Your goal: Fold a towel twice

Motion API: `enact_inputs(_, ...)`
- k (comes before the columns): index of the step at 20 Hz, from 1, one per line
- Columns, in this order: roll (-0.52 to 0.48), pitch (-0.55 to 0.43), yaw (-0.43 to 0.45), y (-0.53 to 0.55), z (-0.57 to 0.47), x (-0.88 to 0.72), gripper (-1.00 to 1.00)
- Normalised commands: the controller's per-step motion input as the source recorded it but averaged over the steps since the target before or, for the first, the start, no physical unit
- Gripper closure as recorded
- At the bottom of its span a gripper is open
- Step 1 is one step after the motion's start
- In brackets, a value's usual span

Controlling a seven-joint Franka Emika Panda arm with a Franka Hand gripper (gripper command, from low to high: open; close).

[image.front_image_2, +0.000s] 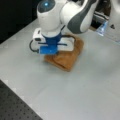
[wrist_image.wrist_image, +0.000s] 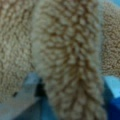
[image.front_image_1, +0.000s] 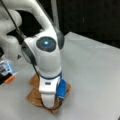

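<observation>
The orange-brown towel (image.front_image_1: 33, 96) lies on the grey table in a compact folded bundle with doubled layers showing in a front view (image.front_image_2: 67, 60). My gripper (image.front_image_2: 51, 53) points straight down, holding a fold of it just above the rest, and the white and blue hand covers the fingertips in both front views. In the wrist view a thick ridge of towel (wrist_image.wrist_image: 67, 62) fills the frame and runs up between the fingers. One grey finger (wrist_image.wrist_image: 28, 87) shows at the lower left, tight against the cloth. The gripper looks shut on that ridge.
An orange and blue object (image.front_image_1: 8, 75) sits at a front view's left beside the robot base (image.front_image_1: 10, 45). A black perforated board (image.front_image_2: 15, 105) borders the table at a front view's bottom left. A bluish clear item (image.front_image_2: 102, 28) stands at the top right.
</observation>
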Motion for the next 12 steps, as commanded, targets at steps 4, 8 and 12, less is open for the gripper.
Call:
enact_inputs(4, 0.229, -0.071, 0.010, -0.19, -0.13, 0.07, 1.00)
enact_inputs(8, 0.214, -0.085, 0.019, -0.16, -0.14, 0.09, 1.00)
enact_inputs(12, 0.177, -0.093, -0.003, -0.12, -0.08, 0.11, 1.00)
